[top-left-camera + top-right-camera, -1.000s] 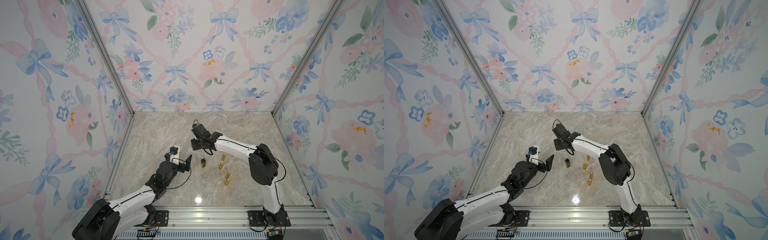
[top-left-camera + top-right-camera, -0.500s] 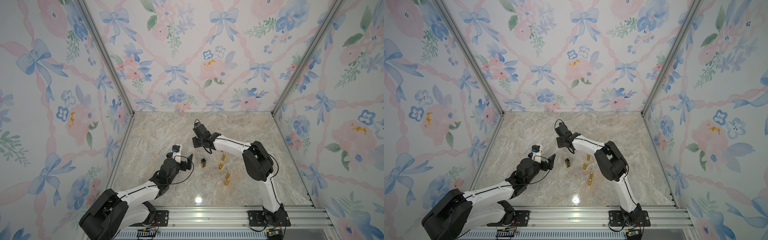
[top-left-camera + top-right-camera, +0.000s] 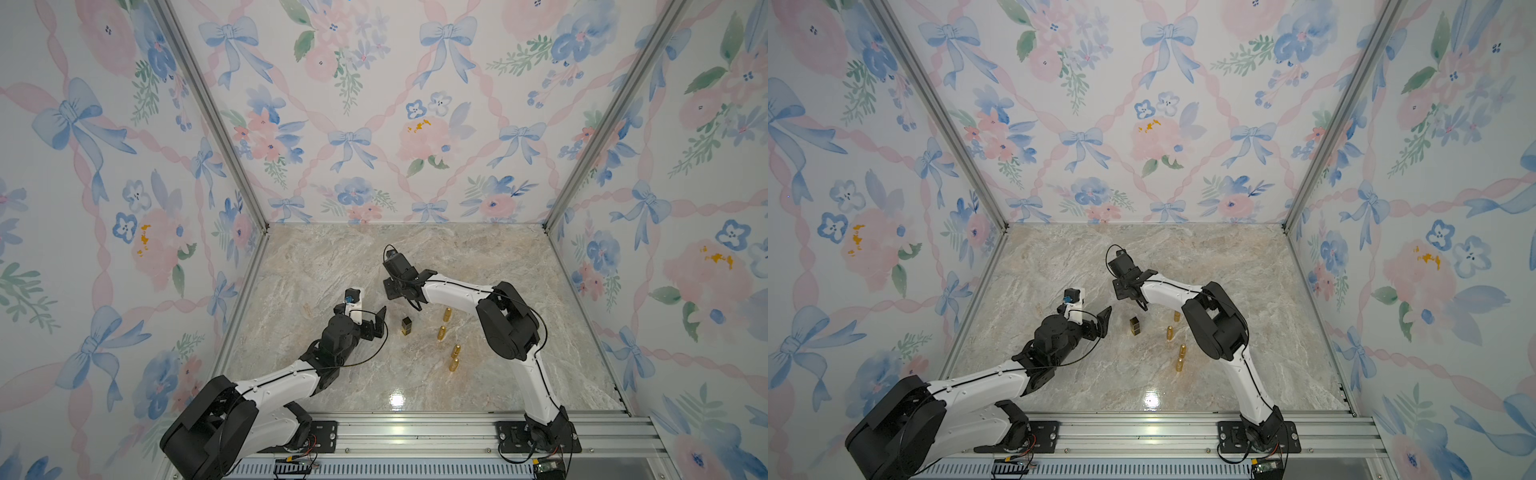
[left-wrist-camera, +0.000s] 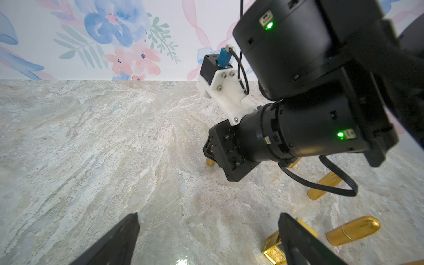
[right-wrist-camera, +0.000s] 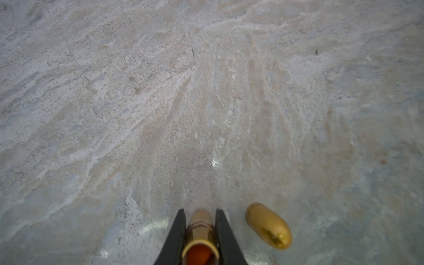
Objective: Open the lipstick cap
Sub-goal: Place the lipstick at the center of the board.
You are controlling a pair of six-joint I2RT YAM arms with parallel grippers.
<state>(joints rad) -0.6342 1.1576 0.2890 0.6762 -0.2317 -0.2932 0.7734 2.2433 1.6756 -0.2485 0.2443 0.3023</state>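
Gold, round lipstick tube [image 5: 200,229] sits clamped in my right gripper [image 5: 199,213], its orange-red end showing; my left gripper [image 4: 207,218] gapes wide near a square gold-and-black case [image 3: 407,326].

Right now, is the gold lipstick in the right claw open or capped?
Open: the gold lipstick in the right claw shows a bare gold rim with orange-red inside.

The left arm [image 3: 282,380] reached low and forward from its base, wrist raised, and the left hand [image 4: 208,215] stood spread wide, fingers well apart. The right arm [image 3: 457,291] was bent sharply at the elbow, forearm angled across toward the left arm, wrist tipped down; the right hand [image 5: 200,211] was pinched tight on a lipstick tube [image 5: 199,231].
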